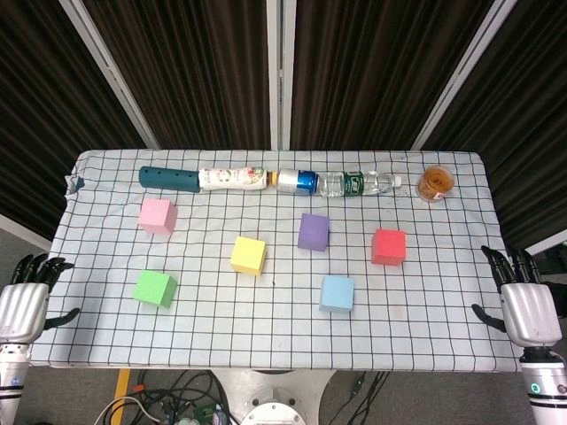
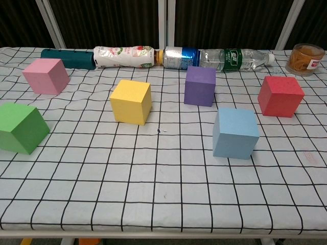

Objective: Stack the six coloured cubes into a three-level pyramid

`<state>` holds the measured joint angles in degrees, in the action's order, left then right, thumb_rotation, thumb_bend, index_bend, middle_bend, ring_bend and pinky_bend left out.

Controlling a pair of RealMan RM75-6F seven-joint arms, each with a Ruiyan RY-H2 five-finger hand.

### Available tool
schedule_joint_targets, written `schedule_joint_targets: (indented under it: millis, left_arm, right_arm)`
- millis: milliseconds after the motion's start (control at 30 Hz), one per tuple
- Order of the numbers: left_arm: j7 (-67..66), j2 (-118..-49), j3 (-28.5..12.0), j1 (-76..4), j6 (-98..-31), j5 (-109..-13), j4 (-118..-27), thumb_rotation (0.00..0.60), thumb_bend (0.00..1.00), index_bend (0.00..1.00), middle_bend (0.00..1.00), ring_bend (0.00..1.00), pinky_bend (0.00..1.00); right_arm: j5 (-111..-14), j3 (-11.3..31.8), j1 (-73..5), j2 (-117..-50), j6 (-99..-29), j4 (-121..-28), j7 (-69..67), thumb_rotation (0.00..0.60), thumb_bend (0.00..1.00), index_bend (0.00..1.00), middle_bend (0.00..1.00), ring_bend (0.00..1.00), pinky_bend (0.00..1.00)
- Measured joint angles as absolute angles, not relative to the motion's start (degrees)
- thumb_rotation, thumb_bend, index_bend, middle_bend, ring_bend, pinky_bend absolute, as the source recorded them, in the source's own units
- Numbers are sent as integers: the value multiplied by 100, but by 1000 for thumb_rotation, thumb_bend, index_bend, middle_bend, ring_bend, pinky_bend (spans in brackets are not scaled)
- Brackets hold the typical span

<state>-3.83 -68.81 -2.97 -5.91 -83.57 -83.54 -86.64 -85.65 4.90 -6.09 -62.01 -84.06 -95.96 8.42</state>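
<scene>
Six cubes lie apart on the checked cloth, none stacked: pink (image 1: pixel 158 215) (image 2: pixel 46 75) far left, green (image 1: pixel 155 289) (image 2: pixel 21 127) near left, yellow (image 1: pixel 249 255) (image 2: pixel 131 102) centre, purple (image 1: pixel 314 232) (image 2: pixel 200 86) behind centre, light blue (image 1: pixel 337 293) (image 2: pixel 235 132) near right, red (image 1: pixel 388 246) (image 2: pixel 280 96) right. My left hand (image 1: pixel 25 299) hangs off the table's left edge, fingers spread, holding nothing. My right hand (image 1: pixel 523 301) hangs off the right edge, also spread and empty. The chest view shows neither hand.
Along the far side lie a teal tube (image 1: pixel 168 178), a white printed bottle (image 1: pixel 232 179), a blue-labelled bottle (image 1: pixel 299 181) and a clear bottle (image 1: pixel 354 184) in a row. A clear cup (image 1: pixel 435 184) with orange contents stands at the far right.
</scene>
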Motion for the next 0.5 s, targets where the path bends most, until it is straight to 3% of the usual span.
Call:
schedule_joint_targets:
  millis: [500]
  left_arm:
    - [109,-6822,-408,-949,-7941,-8433,-8548,600,39,265,193,101,91]
  right_arm:
    - [-8668,442,-571,-6162,-8489,-9611,752,600,91,5,148,21,69]
